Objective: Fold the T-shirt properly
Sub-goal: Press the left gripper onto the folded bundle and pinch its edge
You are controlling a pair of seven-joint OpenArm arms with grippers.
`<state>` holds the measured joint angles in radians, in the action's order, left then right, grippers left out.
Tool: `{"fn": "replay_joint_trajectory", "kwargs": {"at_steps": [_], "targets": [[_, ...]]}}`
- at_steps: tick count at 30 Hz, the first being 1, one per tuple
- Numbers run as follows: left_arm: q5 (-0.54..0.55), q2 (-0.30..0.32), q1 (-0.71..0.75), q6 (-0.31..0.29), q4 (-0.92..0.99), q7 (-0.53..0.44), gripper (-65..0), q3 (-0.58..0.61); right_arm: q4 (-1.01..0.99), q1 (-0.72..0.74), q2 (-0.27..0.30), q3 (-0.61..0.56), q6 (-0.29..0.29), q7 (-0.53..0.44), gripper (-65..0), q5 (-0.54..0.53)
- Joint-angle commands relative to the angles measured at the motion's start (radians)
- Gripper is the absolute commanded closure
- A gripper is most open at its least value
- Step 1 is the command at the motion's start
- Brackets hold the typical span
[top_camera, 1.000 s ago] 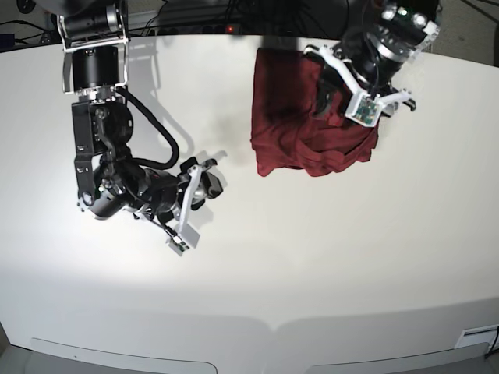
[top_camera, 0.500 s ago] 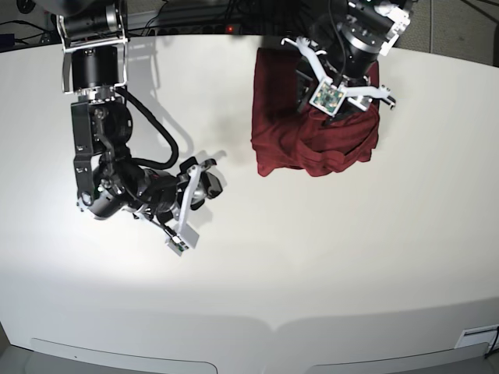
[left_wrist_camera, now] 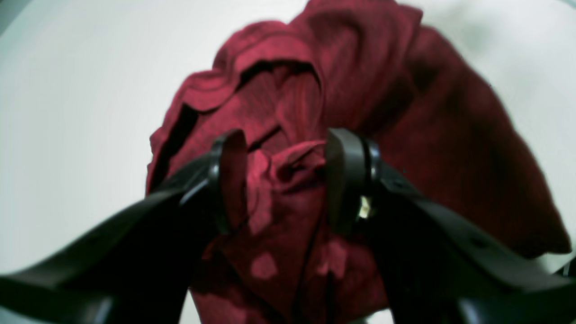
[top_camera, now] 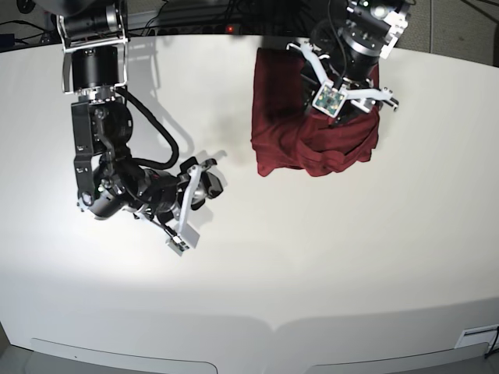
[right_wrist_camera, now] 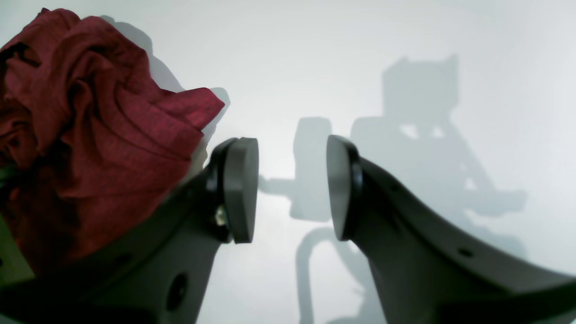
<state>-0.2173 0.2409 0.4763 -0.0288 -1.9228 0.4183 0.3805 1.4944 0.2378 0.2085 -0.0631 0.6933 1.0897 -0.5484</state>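
Note:
The dark red T-shirt (top_camera: 308,148) lies bunched and rumpled at the back right of the white table (top_camera: 312,265). My left gripper (top_camera: 348,93) is well above its upper right part. In the left wrist view the left gripper (left_wrist_camera: 285,180) is open, with a raised fold of the T-shirt (left_wrist_camera: 427,135) between the black fingers (left_wrist_camera: 346,180). My right gripper (right_wrist_camera: 292,189) is open and empty over bare table, with the T-shirt (right_wrist_camera: 90,126) to its right. In the base view the right gripper (top_camera: 209,178) is well left of the cloth.
The table's back edge runs just behind the T-shirt, with cables and dark equipment (top_camera: 226,15) beyond it. The right arm's black links (top_camera: 101,156) stand at the left of the table.
My left gripper has swung left and back from the shirt's right edge to over its upper part, then barely shifted. The right arm has not moved.

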Motion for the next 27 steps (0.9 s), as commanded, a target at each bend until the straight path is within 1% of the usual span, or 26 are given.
{"fn": "replay_joint_trajectory", "kwargs": {"at_steps": [1,5,8,11,12,15,21,22,25,27], "targets": [[-0.003,0.003,-0.003,0.006,-0.008,-0.024,-27.9,0.001,0.018,0.025,0.005,0.005,0.005,-0.021,-25.8,-0.013],[-0.003,0.003,-0.003,0.006,-0.001,-0.027,-27.2,0.001,0.018,0.025,0.005,0.005,0.005,-0.028,-25.8,-0.012],[-0.002,0.003,-0.003,0.006,-0.001,-0.036,-20.8,0.001,0.018,0.025,0.005,0.005,0.005,-0.028,-25.8,-0.012],[-0.001,0.003,-0.003,0.006,-0.001,-0.039,-16.9,0.001,0.018,0.025,0.005,0.005,0.005,-0.028,-25.8,-0.012],[0.0,0.003,-0.004,0.006,-0.001,-0.039,-13.8,0.001,0.018,0.025,0.005,0.005,0.005,-0.028,-25.8,-0.012],[0.001,0.003,-0.005,0.007,-0.001,-0.038,0.0,0.001,0.018,0.025,0.005,0.005,0.005,-0.027,-25.8,-0.012],[0.013,0.004,0.006,0.008,-0.028,-0.039,0.0,0.001,0.018,0.025,0.005,0.005,0.005,-0.028,-25.8,-0.012],[0.012,0.007,0.018,0.016,-0.05,-0.039,0.0,0.001,0.018,0.025,0.005,0.005,0.005,-0.028,-25.8,-0.012],[0.004,0.013,0.072,0.073,-0.143,-0.039,0.0,0.0,0.018,0.025,0.005,0.005,0.005,-0.035,-25.8,-0.012],[-0.004,0.03,0.111,0.091,-0.201,-0.039,0.0,0.0,0.018,0.026,0.005,0.005,0.005,-0.038,-25.8,-0.013]]}}
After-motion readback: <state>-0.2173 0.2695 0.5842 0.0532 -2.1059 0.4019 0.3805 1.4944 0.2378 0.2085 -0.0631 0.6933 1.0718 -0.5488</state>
